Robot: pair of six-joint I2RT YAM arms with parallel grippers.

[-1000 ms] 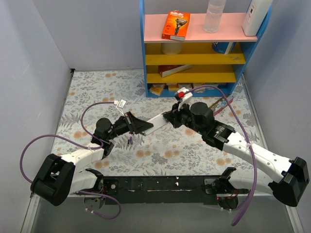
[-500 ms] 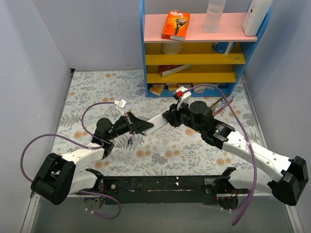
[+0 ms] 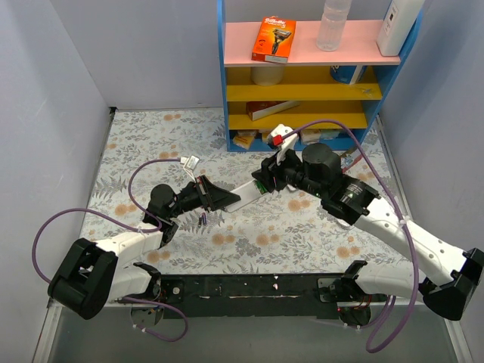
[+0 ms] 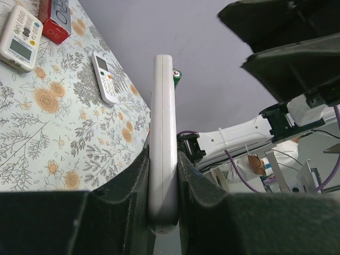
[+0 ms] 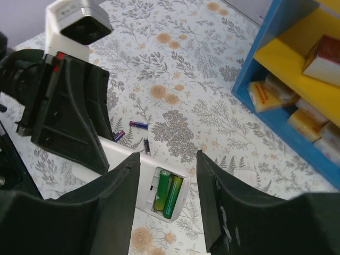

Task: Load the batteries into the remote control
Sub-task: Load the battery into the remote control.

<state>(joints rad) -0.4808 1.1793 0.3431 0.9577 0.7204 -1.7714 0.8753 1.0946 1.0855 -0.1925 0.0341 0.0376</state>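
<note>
My left gripper (image 3: 217,198) is shut on the remote control (image 3: 243,190) and holds it on its edge above the table; in the left wrist view the white remote (image 4: 162,133) stands between the fingers (image 4: 133,186). Its battery compartment is open, with two green batteries (image 5: 169,192) lying in it. My right gripper (image 3: 265,178) is open and empty, with its jaws to either side of that end of the remote (image 5: 159,183), apart from it. Three loose batteries lie on the table: two purple (image 5: 138,124), (image 5: 118,136) and one dark (image 5: 146,146).
A blue and yellow shelf (image 3: 302,91) stands at the back, with an orange box (image 3: 273,38) and a bottle (image 3: 333,23) on top. A longer white remote (image 4: 106,77), a rounded white remote (image 4: 18,37) and a red box (image 4: 56,21) lie on the flowered table.
My right gripper has drawn back and up a little from the remote's end. The left gripper and the remote have stayed where they were.
</note>
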